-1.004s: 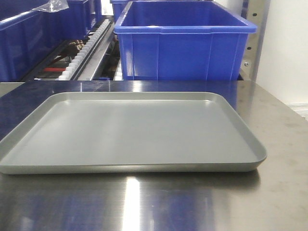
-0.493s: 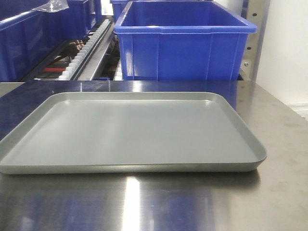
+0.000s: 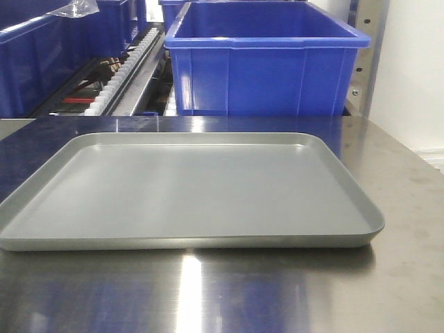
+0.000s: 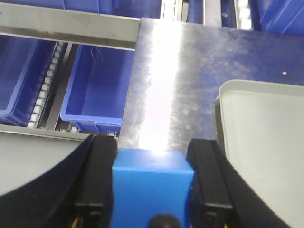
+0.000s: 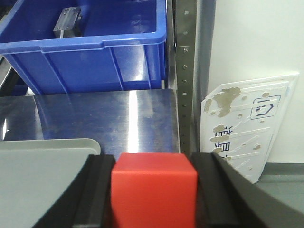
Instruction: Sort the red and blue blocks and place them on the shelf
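We find the left pincer [image 4: 153,159] clamped on the blue block [image 4: 152,190]. Its two black fingers [image 4: 100,175] press the block's left and right faces, and the block fills the whole gap between them. We cannot tell whether the block hangs above the steel surface [image 4: 161,71] or touches it. That surface stretches away just beyond the block. The grey tray [image 4: 266,137] lies on it to the right, its rounded corner close to the right finger. Left of the surface's edge, a flat rail of the shelf [image 4: 66,26] crosses above the lower blue bins [image 4: 95,90] and a white roller track [image 4: 45,90].

The right pincer [image 5: 153,161] holds the red block [image 5: 153,194] in the same way, with a black finger tight on each side and no gap showing. Here a corner of the tray lies just left of the pincer, and bare steel runs on beyond the block. At the far edge stands the large blue bin [image 5: 85,57] with a small metal part [image 5: 69,21] inside. A perforated upright [image 5: 183,57] rises right of the bin, and a worn white board [image 5: 247,128] leans further right.

From the front we see the tray flat on the surface, with the large bin behind its far right half.
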Tool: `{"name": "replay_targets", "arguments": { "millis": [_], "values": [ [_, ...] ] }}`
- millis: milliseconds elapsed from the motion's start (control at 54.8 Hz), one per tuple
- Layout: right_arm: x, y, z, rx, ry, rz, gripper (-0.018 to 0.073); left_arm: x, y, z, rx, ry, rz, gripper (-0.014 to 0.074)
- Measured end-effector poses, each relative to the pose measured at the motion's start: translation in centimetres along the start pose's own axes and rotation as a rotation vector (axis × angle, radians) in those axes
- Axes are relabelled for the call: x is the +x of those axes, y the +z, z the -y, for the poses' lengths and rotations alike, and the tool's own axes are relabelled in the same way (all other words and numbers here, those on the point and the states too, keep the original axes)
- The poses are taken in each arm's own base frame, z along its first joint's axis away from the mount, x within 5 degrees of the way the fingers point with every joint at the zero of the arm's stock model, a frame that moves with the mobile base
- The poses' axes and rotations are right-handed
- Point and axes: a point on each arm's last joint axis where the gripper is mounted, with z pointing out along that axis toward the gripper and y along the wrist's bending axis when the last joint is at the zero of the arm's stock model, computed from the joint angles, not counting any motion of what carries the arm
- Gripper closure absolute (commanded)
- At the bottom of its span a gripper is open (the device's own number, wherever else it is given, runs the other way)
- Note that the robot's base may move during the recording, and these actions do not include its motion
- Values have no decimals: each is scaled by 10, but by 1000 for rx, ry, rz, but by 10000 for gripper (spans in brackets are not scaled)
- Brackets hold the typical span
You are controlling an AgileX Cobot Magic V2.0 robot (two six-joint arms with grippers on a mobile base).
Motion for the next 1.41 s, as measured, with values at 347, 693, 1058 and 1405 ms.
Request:
{"name": "replay_targets", "arguments": {
  "millis": [347,693,1058,1405],
  "values": [
    [0,0,0,0,0,0,501,4,18,1,-15,7,-71,517],
    [0,0,0,0,0,0,501,2,10,1,-8,4,-39,517],
    [0,0,0,0,0,0,501,-3,-15,-1,12,-6,58,517],
    [0,0,0,0,0,0,501,-3,-17,-1,14,-7,69,517]
  ]
}}
